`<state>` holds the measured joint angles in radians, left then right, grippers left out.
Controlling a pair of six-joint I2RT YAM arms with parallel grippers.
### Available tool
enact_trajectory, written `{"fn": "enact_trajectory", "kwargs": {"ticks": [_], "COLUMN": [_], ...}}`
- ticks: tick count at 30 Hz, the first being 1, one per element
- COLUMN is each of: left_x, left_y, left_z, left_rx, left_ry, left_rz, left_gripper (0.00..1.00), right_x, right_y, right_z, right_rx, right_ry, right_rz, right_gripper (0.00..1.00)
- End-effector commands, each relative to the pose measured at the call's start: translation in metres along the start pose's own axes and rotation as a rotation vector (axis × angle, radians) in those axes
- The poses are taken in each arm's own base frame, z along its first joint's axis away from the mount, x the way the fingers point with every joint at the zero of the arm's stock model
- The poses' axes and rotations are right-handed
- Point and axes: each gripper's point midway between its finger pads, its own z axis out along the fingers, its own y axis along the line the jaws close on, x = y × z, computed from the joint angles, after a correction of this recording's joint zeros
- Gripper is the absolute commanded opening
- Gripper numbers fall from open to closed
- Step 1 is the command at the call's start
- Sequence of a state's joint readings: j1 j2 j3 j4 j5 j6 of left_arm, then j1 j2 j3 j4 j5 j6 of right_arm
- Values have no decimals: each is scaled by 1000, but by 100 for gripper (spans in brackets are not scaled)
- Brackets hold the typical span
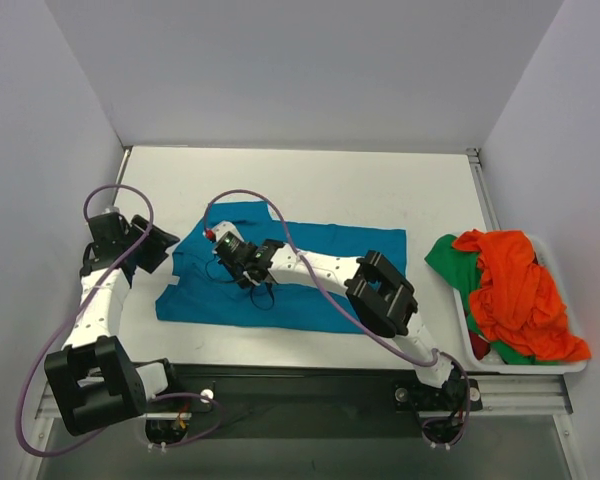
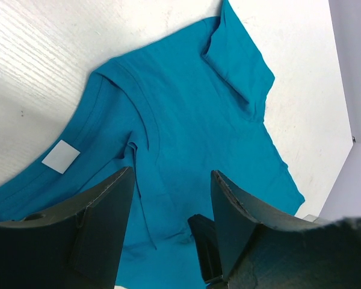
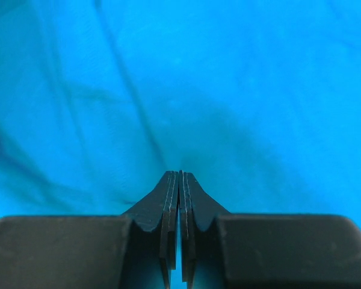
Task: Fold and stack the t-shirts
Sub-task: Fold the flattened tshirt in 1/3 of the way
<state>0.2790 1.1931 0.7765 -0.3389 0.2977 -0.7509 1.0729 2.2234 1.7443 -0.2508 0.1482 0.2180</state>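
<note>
Because my right tool (image 3: 180, 178) is sitting pressed together on the teal shirt (image 1: 210, 305) mid-frame, I am fearing a thin, slipping pinch; left tool (image 2: 172, 174) is gaping apart.

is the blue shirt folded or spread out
Partly folded: the blue shirt lies full-length on the table, collar and a sleeve showing.

Bright, even light, soft shadows. Glare whitens the desk (image 2: 36, 54) in the left wrist view; the teal t-shirt (image 3: 228, 90) blurs close up.
</note>
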Motion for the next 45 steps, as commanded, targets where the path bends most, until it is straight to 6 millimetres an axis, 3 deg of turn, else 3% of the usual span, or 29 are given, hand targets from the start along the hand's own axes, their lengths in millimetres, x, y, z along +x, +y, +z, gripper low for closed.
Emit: {"fn": "enact_trajectory", "kwargs": {"ticks": [1,8,13,17,25,32,45], "left_x": [-7,-5,-6,-12,-18,-19,-17], "left_y": [-9,-14,-13,-17,-14,-13,-8], "left_z": [6,15,14,9,5,4,8], "left_rx": [51,52,45,41,24,30,21], "left_ry": [-15,16,14,-3,-20,-20,-10], "left_rz": [3,9,13,23,33,33,27], "left_gripper": [64,64,64,64,64,64,64], "right_x": [-29,-36,-31,-24,-9,1,14], "right_y": [-11,-23,-3,24,44,36,42], "right_z": [-17,-23,-34,-35,-29,-20,-9], "right_rx": [-6,-22,6,-13,-19,20,-9], "right_ry": [-49,-70,-101,-104,-84,-58,-20], "right_rz": [58,107,-2,-69,-125,-152,-165], "right_gripper": [0,0,17,21,30,35,35]}}
